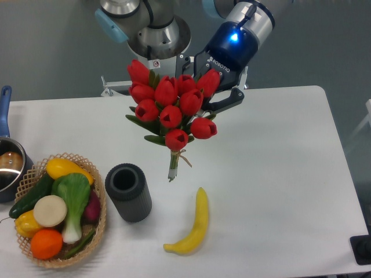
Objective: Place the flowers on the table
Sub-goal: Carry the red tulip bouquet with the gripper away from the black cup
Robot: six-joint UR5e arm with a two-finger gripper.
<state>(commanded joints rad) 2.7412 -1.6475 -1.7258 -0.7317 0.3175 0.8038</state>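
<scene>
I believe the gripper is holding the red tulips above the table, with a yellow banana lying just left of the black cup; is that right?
Not quite. The camera view shows the banana lying to the right of the black cup, not left. The rest holds: the gripper holds the red tulips above the table.

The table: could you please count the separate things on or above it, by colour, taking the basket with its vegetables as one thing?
Red: 1, the flowers, held above the table by the tool.
Yellow: 1, the banana.
Black: 1, the ribbed cylinder.
Tan: 1, the woven basket with mixed vegetables.
Metal: 1, the pot with a blue handle.
Total: 5
</scene>
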